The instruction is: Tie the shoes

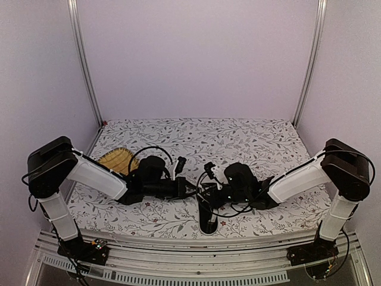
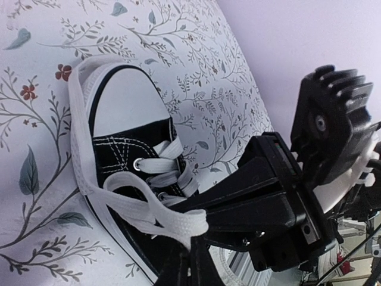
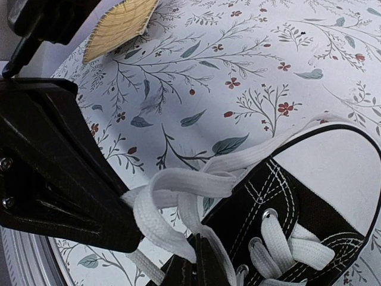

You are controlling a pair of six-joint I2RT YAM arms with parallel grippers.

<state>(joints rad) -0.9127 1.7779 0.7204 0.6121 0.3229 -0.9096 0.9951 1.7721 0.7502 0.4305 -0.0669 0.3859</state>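
The small black sneaker (image 2: 128,152) with its white toe cap lies on the flowered table; it also shows in the right wrist view (image 3: 286,208) and, mostly hidden under the grippers, in the top view (image 1: 208,221). My left gripper (image 2: 190,245) is shut on a folded loop of white lace (image 2: 178,221) above the shoe's side. My right gripper (image 3: 198,241) is shut on another white lace strand (image 3: 161,220), which crosses a second loop (image 3: 196,182). In the top view the two grippers, left (image 1: 189,189) and right (image 1: 205,192), meet tip to tip over the shoe.
A yellow woven mat (image 1: 116,159) lies at the back left, also in the right wrist view (image 3: 122,27). The shoe sits close to the table's front edge (image 1: 196,237). Metal frame posts (image 1: 86,65) stand at the back corners.
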